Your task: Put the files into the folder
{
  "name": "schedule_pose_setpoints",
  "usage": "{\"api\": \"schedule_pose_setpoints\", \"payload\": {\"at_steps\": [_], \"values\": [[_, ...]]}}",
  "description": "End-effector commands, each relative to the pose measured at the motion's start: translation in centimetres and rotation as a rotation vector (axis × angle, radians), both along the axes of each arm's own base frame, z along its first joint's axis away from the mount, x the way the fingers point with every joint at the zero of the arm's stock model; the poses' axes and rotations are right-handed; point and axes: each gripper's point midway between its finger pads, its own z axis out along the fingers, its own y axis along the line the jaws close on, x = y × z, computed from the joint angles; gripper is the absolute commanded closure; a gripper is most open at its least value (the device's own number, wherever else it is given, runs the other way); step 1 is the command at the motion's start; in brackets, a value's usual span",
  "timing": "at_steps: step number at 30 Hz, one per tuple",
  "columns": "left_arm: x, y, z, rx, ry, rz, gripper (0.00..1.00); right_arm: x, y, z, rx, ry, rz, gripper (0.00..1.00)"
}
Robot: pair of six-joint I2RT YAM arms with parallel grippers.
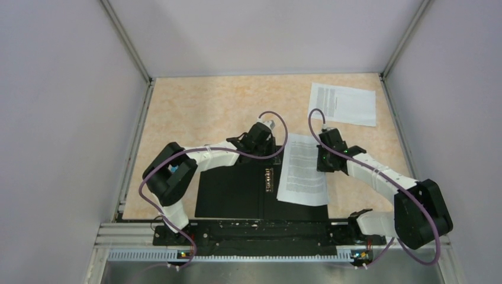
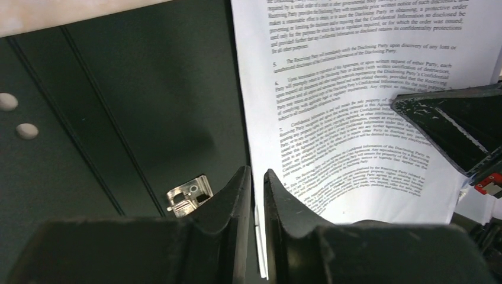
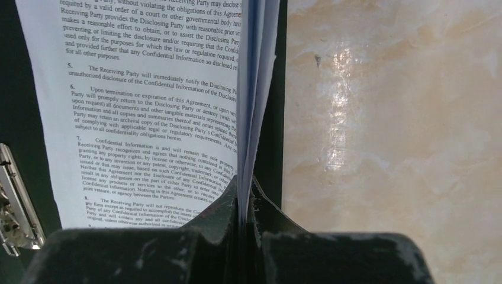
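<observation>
The folder point(image 1: 231, 192) lies open, black inside up, with its metal clip point(image 1: 269, 178) at the spine. The files point(image 1: 303, 171) lie on its right half. My right gripper point(image 1: 327, 155) is shut on their right edge, which stands pinched upright between the fingers in the right wrist view point(image 3: 244, 189). My left gripper point(image 1: 260, 139) is over the sheets' left edge point(image 2: 331, 118), by the clip point(image 2: 189, 195). Its jaws point(image 2: 256, 177) are a narrow slit apart and hold nothing. Another printed sheet point(image 1: 342, 104) lies flat at the far right of the table.
The beige table point(image 1: 201, 112) is walled by grey panels on three sides. The right gripper's black body point(image 2: 456, 130) shows over the sheets in the left wrist view. Bare tabletop point(image 3: 385, 118) lies right of the folder's edge point(image 3: 273, 148).
</observation>
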Motion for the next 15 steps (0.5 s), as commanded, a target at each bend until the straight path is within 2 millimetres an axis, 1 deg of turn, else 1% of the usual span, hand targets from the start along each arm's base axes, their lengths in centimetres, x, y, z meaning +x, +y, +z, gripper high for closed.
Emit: {"api": "schedule_pose_setpoints", "payload": {"at_steps": [1, 3, 7, 11, 15], "values": [[1.2, 0.7, 1.9, 0.022, -0.074, 0.028, 0.8, 1.6, 0.2, 1.0, -0.033, -0.044, 0.02, 1.0], [1.5, 1.5, 2.3, 0.048, -0.089, 0.055, 0.79, 1.7, 0.6, 1.0, -0.02, -0.041, 0.036, 1.0], [2.4, 3.9, 2.5, 0.093, -0.099, 0.117, 0.78, 1.5, 2.5, 1.3, 0.058, -0.035, 0.117, 1.0], [3.3, 6.0, 1.6, 0.114, -0.073, 0.173, 0.77, 1.3, 3.0, 1.4, 0.07, -0.029, 0.141, 1.0], [4.5, 7.5, 0.0, 0.138, -0.032, 0.227, 0.78, 1.2, 3.6, 1.6, 0.072, -0.03, 0.168, 1.0]]}}
